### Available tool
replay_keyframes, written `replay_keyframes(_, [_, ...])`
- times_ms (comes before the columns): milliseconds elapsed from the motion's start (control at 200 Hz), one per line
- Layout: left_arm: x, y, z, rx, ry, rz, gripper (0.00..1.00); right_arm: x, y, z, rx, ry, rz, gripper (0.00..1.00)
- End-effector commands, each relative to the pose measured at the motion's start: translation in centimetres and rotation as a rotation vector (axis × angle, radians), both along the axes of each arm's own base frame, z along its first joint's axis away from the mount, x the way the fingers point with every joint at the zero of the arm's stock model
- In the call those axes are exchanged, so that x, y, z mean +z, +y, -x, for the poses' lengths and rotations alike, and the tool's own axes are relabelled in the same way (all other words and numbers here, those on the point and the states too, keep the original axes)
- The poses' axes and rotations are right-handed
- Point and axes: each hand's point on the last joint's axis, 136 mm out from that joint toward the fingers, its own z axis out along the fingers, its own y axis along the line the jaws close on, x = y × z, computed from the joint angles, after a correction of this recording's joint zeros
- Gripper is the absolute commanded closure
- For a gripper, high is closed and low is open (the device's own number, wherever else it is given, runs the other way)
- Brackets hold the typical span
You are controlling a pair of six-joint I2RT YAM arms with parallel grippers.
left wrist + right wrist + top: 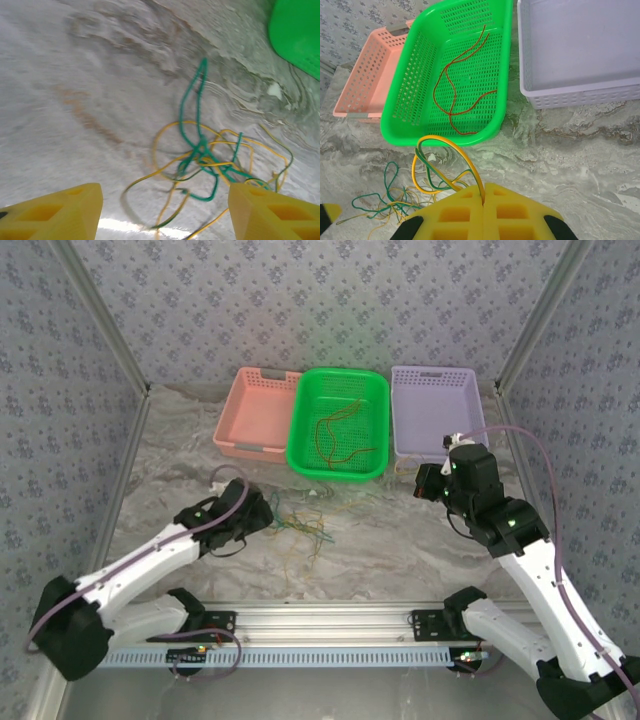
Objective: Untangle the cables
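While the left gripper [165, 212] hangs with its yellow fingers [55, 210] spread wide and empty above the tangle [202, 155] of green and yellow cables on the marbled table [75, 75], the right gripper [484, 196] is clamped tight on a loop [440, 136] of yellow and green wire that arches out of its jaws. A red-orange cable [451, 114] lies alone in the green basket [402, 100], which sits between the pink basket [357, 85] and the purple basket [580, 95]
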Motion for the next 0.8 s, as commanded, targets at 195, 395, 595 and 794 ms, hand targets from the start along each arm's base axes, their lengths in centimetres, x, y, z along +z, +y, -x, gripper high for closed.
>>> replay_keyframes(195, [-3.3,-2.5,-3.2,-0.090,0.023,-0.045,0.66,0.0,-0.7,0.2,-0.013,-0.007,0.016,1.00])
replay_keyframes(395, [-5.0,1.1,-3.6,0.030,0.046,-0.170,1.00,1.6,-1.1,0.1,-0.022,-0.037,0.007,1.00])
replay_keyframes(595, [-3.1,6.1,-3.6,0.158,0.027,-0.234,1.00,6.8,-2.1,-0.4,-0.044,-0.138,-0.023,1.00])
replay_keyframes(794, [-2.6,9.8,-3.3,0.229,0.067,-0.252,1.00,11.5,-3.6,-0.9,-0.101,-0.226,-0.061,1.00])
